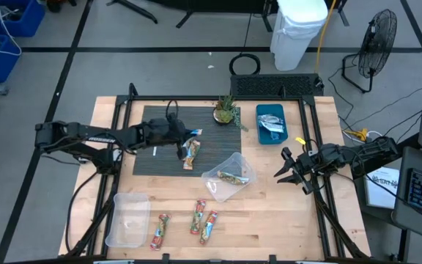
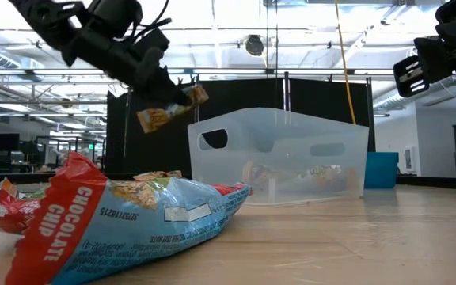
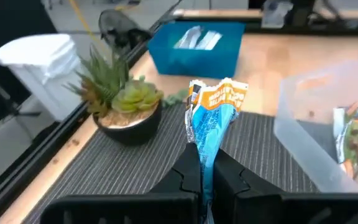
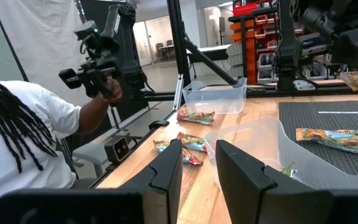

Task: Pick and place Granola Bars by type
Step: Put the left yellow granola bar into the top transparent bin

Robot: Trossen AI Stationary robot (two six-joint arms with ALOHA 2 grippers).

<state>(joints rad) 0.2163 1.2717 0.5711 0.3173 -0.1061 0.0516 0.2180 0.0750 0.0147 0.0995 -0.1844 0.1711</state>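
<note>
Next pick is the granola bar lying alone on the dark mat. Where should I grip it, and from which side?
Take the granola bar on the mat across its narrow width near the middle, descending from straight above. It lies flat, so only its long edges offer a pinch. The left claw is shut on another bar, which must be placed first.

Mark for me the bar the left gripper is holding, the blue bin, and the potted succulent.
Held granola bar (image 3: 211, 118), left wrist view, on the blue wrapper below its torn top.
Blue bin (image 1: 261, 110), high view, on its rim at the far left corner.
Potted succulent (image 3: 124, 98), left wrist view, on the green rosette.
</note>
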